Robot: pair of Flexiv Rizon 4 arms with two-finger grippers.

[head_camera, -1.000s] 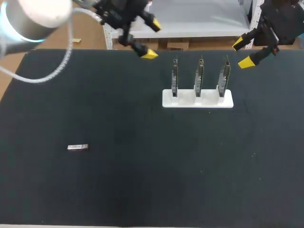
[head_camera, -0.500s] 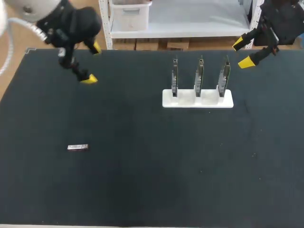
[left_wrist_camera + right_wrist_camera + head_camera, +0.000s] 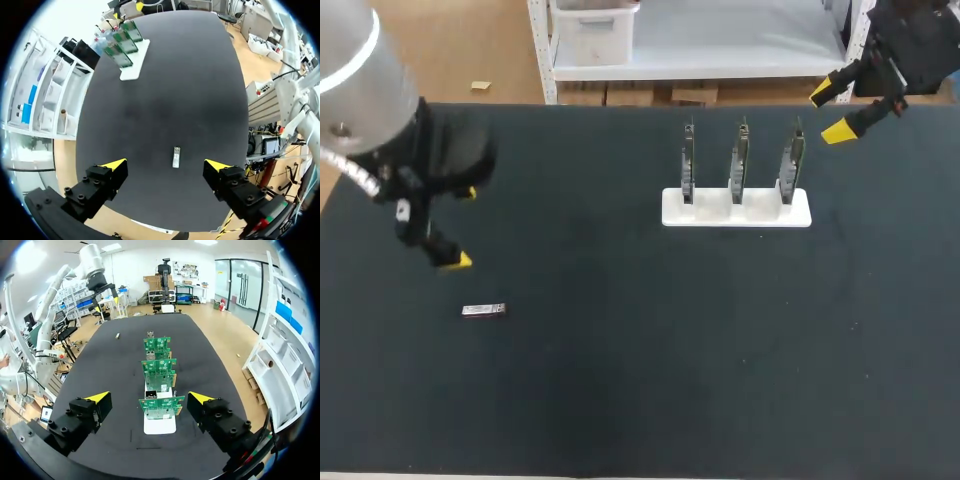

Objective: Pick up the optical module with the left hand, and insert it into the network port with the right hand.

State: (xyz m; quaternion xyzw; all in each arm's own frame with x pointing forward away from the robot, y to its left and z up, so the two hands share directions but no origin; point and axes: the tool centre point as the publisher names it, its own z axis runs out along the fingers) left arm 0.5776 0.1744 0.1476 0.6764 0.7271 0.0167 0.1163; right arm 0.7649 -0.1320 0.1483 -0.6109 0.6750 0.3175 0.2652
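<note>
The optical module [image 3: 483, 310], a small silver bar, lies flat on the black table at the left. My left gripper [image 3: 461, 227] hangs open just above and behind it; in the left wrist view the optical module [image 3: 176, 157] lies between the spread yellow tips of the left gripper [image 3: 165, 165], further down and untouched. Three upright green boards [image 3: 741, 155] with network ports stand in a white holder [image 3: 735, 208]. My right gripper [image 3: 830, 111] is open, raised behind the holder's right end. From the right wrist, the right gripper [image 3: 149, 397] looks along the boards [image 3: 158, 372], and the optical module [image 3: 117, 335] shows far off.
The white holder [image 3: 129, 42] with its boards stands far ahead of the left gripper, across bare black mat. The table's left edge [image 3: 332, 200] runs close behind my left arm. My left arm [image 3: 95, 270] shows far across the table in the right wrist view.
My left arm has swung from the back middle of the table leftward and down, ending over the optical module. The right arm and the module have not moved.
</note>
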